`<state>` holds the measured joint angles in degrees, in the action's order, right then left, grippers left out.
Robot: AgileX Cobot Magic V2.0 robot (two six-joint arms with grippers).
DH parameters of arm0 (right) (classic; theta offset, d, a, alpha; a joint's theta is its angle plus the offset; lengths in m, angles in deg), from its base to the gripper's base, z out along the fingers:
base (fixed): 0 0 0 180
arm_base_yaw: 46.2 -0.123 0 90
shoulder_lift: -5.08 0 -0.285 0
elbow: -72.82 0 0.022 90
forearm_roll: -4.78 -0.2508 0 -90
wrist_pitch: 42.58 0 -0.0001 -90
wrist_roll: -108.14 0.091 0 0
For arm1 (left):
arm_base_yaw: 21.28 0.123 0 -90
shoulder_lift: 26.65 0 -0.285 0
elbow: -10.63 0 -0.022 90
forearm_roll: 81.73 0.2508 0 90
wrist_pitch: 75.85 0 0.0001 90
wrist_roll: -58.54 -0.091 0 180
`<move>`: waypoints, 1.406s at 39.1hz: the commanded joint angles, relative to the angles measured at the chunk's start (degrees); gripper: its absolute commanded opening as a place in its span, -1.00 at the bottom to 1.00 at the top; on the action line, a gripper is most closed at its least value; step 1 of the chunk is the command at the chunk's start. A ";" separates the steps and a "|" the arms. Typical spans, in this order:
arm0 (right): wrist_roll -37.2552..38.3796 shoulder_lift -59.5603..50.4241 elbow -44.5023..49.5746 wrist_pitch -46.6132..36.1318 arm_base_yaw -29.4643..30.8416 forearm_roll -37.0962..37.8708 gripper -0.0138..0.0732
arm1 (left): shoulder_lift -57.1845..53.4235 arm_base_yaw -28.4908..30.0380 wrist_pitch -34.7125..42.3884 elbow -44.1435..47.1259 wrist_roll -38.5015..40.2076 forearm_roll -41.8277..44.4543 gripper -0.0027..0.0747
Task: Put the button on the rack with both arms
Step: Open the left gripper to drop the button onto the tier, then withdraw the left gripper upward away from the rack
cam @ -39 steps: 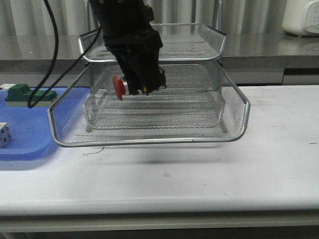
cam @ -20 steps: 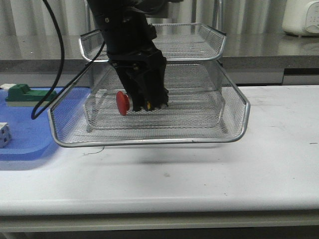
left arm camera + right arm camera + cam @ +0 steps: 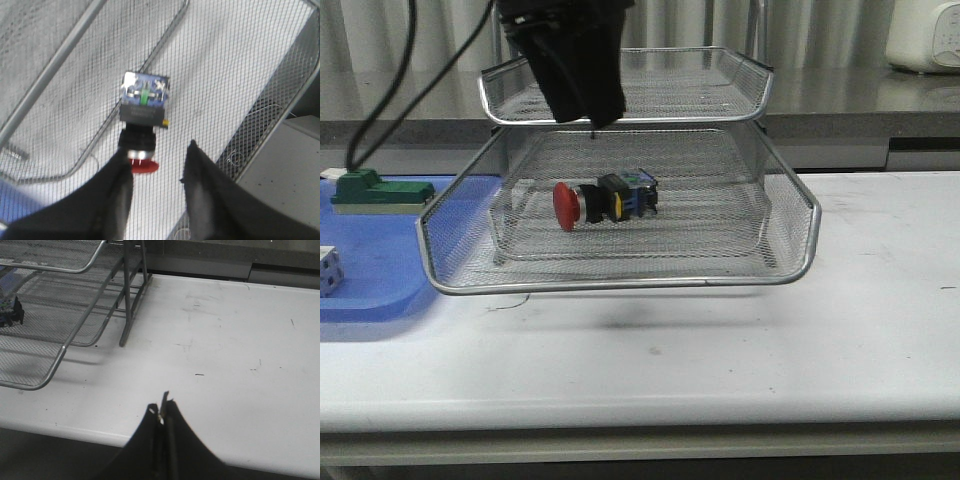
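The button (image 3: 605,201) is seen lying on its side on the mesh floor of the rack's (image 3: 790,275) bottom tier, red head turned toward the blue tray (image 3: 370,275). It is gripped by nothing. The left gripper (image 3: 156,172) is held above it with fingers spread apart and empty. The right gripper (image 3: 163,412) is poised over the white table (image 3: 240,340), jaws pressed together, nothing between them.

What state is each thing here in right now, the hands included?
button: lying on its side in the rack's bottom tier, released.
rack: upright on the table.
left hand: open, above the button.
right hand: shut, empty, over the table.
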<state>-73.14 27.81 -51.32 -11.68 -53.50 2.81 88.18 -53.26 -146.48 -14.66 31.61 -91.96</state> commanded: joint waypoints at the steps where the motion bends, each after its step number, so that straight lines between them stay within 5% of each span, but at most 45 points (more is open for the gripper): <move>1: -0.22 0.53 -1.47 -4.27 -0.23 0.00 -0.94 | -7.27 0.82 -3.53 3.65 1.97 1.89 -0.82; 3: -0.22 0.53 -1.47 -4.27 -0.23 0.00 -0.94 | -9.52 2.27 -3.42 7.26 2.38 1.76 -0.99; 9: -0.22 0.53 -1.47 -4.27 -0.23 0.00 -0.94 | -15.75 7.28 0.34 17.27 5.52 1.28 -0.98; 18: -0.22 0.53 -1.47 -4.27 -0.23 0.00 -0.94 | -30.01 15.30 16.06 33.48 12.09 1.19 -0.98; 35: -0.22 0.53 -1.47 -4.27 -0.23 0.00 -0.94 | -64.19 17.17 45.29 65.05 13.29 0.93 -0.98; 43: -0.22 0.53 -1.47 -4.27 -0.23 0.00 -0.94 | -79.16 17.17 50.83 75.04 13.29 0.93 -0.98; 55: -0.22 0.53 -1.47 -4.27 -0.23 0.00 -0.94 | -92.99 17.17 51.35 78.53 13.29 -0.31 -0.98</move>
<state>-73.14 27.81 -51.32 -11.68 -53.50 2.71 -3.44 -36.28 -100.14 65.20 44.33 -91.17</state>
